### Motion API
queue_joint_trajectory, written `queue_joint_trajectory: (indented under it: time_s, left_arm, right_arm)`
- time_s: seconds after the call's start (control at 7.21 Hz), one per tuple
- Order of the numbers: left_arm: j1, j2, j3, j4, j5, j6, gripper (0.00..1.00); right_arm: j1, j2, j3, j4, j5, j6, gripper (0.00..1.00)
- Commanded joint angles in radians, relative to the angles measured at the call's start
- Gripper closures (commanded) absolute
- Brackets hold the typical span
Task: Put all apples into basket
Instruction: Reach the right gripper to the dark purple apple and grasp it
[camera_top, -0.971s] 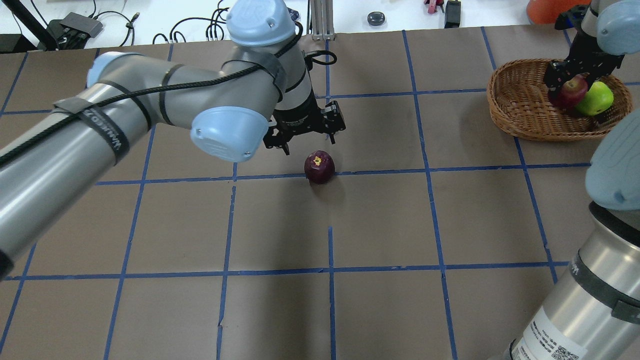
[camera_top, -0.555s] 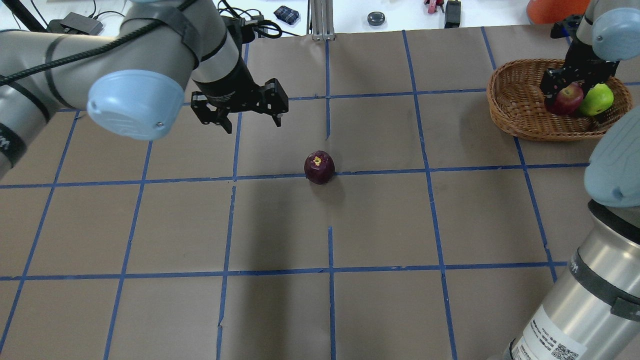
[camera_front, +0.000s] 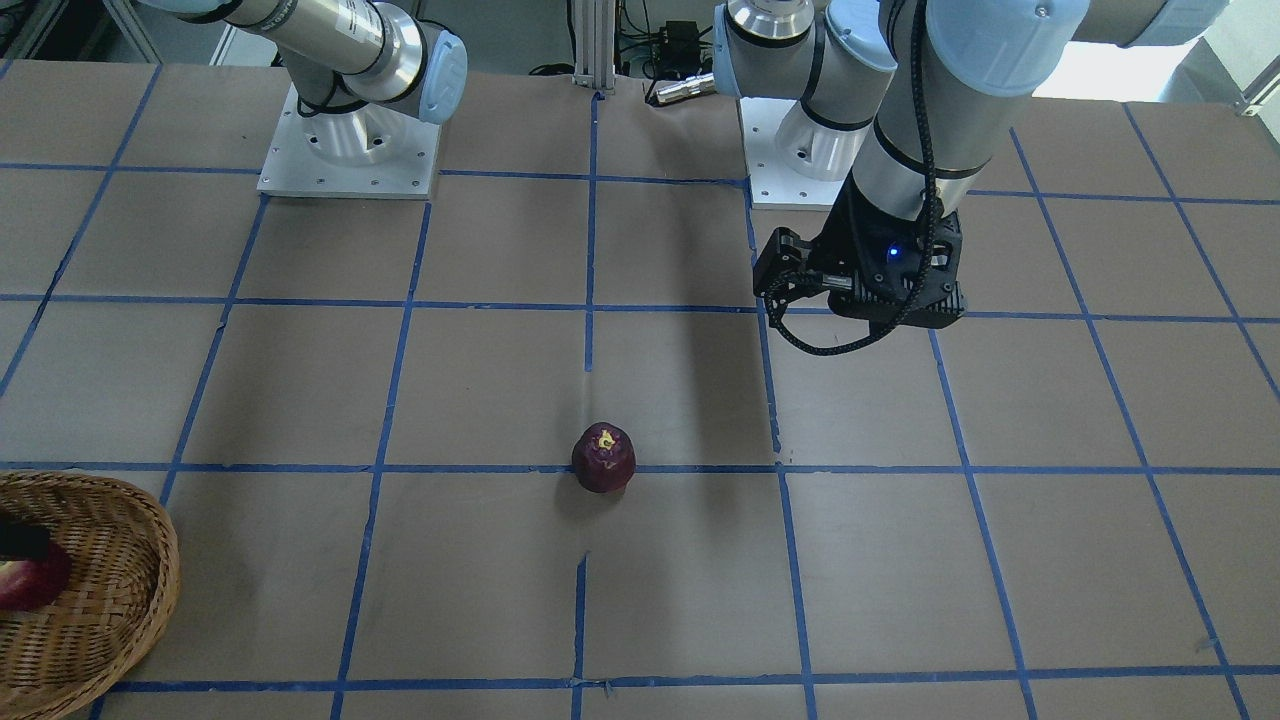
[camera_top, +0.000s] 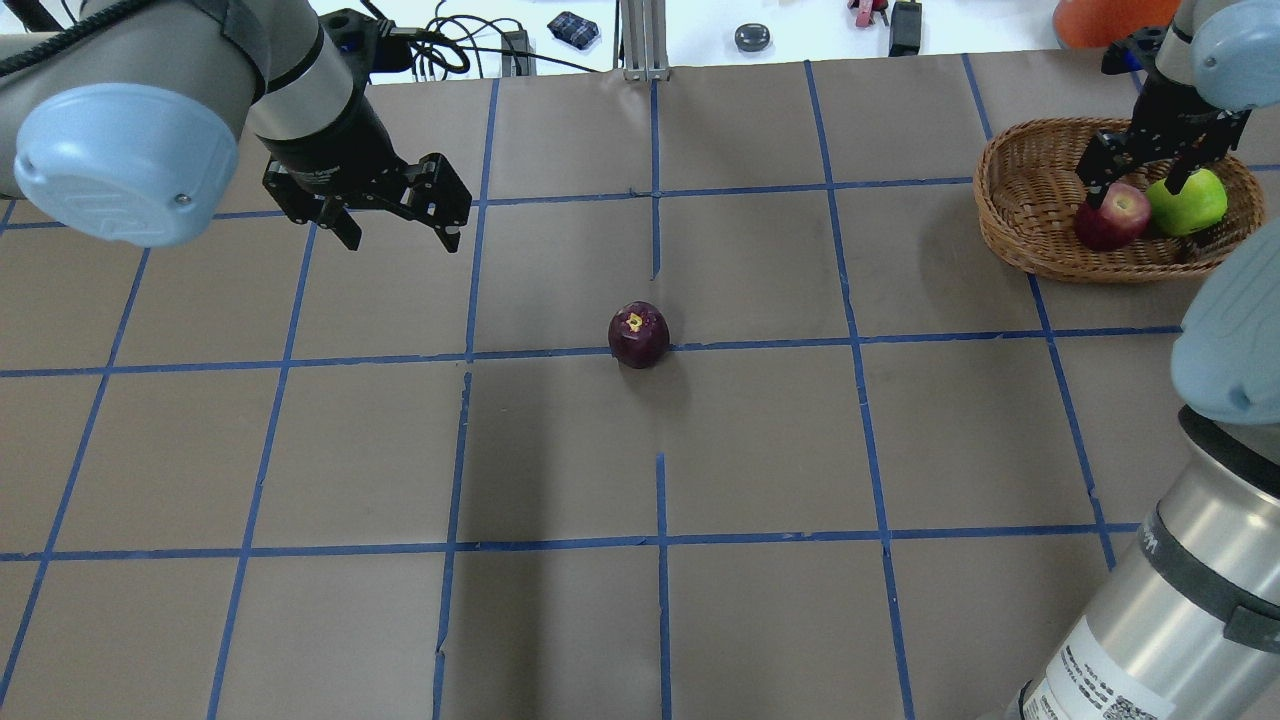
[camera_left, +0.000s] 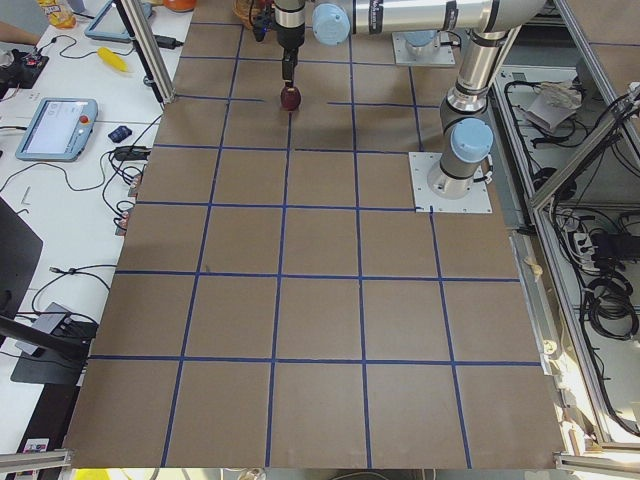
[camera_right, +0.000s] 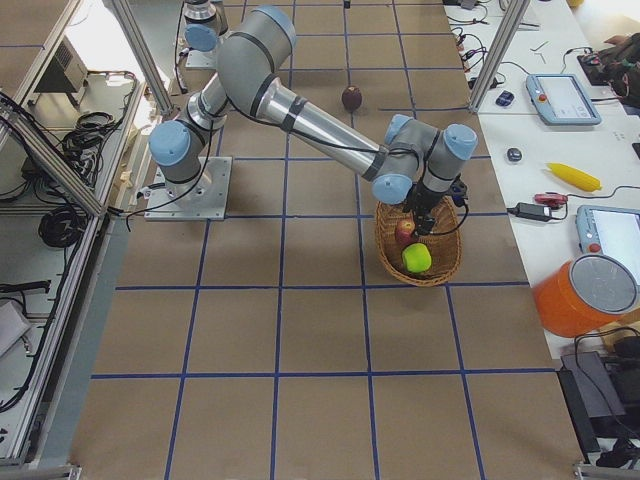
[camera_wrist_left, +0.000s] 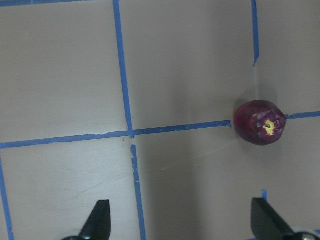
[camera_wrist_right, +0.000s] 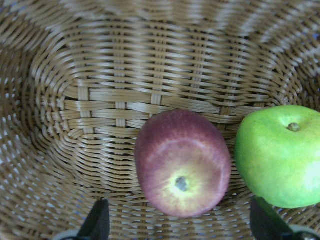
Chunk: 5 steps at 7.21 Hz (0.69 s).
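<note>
A dark maroon apple (camera_top: 639, 335) (camera_front: 603, 458) (camera_wrist_left: 260, 122) sits alone on the brown table near its middle. My left gripper (camera_top: 400, 238) (camera_wrist_left: 181, 222) hangs open and empty well to the left of it and farther back. The wicker basket (camera_top: 1010, 235) (camera_wrist_right: 150, 50) (camera_front: 120, 520) stands at the far right. A red apple (camera_top: 1110, 216) (camera_wrist_right: 182, 170) and a green apple (camera_top: 1186, 201) (camera_wrist_right: 280, 155) lie side by side in it. My right gripper (camera_top: 1135, 180) (camera_wrist_right: 179, 225) hovers open just above those two apples, holding nothing.
Blue tape lines divide the table into squares. An aluminium post (camera_top: 640, 40), cables and small items lie past the far edge, with an orange object (camera_top: 1100, 15) behind the basket. My right arm's lower links (camera_top: 1200, 500) fill the near right corner.
The right gripper has let go of the red apple, which now rests in the basket. The left arm swung left and back, away from the maroon apple.
</note>
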Motion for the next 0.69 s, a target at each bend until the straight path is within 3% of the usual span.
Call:
queue_joint_trajectory:
  time_s: [0.0,0.42,0.55]
  left_arm:
    - [0.004,0.000,0.022,-0.046,0.014,-0.001,0.00]
    - [0.005,0.000,0.031,-0.044,0.002,-0.002,0.00]
    - [0.005,0.000,0.033,-0.044,0.005,-0.002,0.00]
  right_arm:
    - [0.095,-0.101,-0.001,0.160,0.084,0.098,0.00]
    - [0.324,-0.166,0.041,0.238,0.291,0.218,0.00]
    - [0.399,-0.169,0.055,0.233,0.296,0.329,0.00]
